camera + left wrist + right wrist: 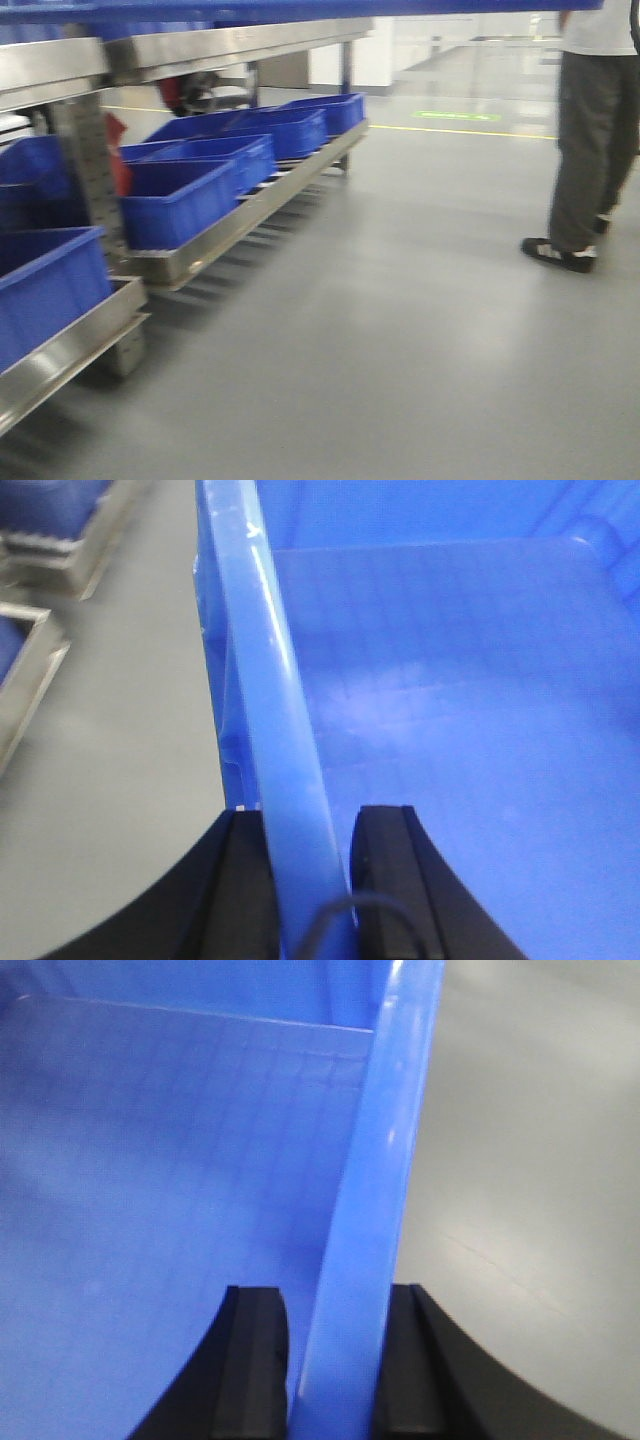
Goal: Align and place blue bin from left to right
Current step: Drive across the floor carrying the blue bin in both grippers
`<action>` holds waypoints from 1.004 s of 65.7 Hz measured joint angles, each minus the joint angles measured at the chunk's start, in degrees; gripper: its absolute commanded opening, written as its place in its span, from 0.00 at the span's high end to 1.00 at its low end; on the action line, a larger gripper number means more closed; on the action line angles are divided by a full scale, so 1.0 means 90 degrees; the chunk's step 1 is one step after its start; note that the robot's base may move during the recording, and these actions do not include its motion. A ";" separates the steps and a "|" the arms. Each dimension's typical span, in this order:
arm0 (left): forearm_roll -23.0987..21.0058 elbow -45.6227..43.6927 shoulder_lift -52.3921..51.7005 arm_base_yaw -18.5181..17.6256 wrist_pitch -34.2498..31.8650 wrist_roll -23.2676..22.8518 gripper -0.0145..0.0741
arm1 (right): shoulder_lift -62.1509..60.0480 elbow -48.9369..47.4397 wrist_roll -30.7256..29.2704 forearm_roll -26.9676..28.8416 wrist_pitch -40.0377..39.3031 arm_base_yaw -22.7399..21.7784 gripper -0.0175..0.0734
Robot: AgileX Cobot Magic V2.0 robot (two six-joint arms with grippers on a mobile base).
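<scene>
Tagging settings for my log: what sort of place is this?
Likely a warehouse or factory floor: rows of blue crates on a low steel rack, smooth grey floor with a painted yellow line.

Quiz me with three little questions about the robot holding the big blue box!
1. True or false: the left gripper is shut on the rim of the blue bin.
2. The right gripper clamps the bin's: A) side wall, B) lid, C) wheel.
3. Fill in: the bins on the low rack are coloured ___.
Key: 1 true; 2 A; 3 blue.
</scene>
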 measured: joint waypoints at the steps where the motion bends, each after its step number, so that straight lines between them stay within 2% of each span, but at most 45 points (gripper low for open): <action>1: 0.0000 0.0000 0.0000 0.0000 0.0000 0.0000 0.96 | 0.0000 0.0000 0.0000 0.0000 0.0000 0.0000 0.88; 66: 0.0000 0.0000 0.0000 0.0000 0.0000 0.0000 0.96 | 0.0000 0.0000 0.0000 0.0000 0.0000 0.0000 0.88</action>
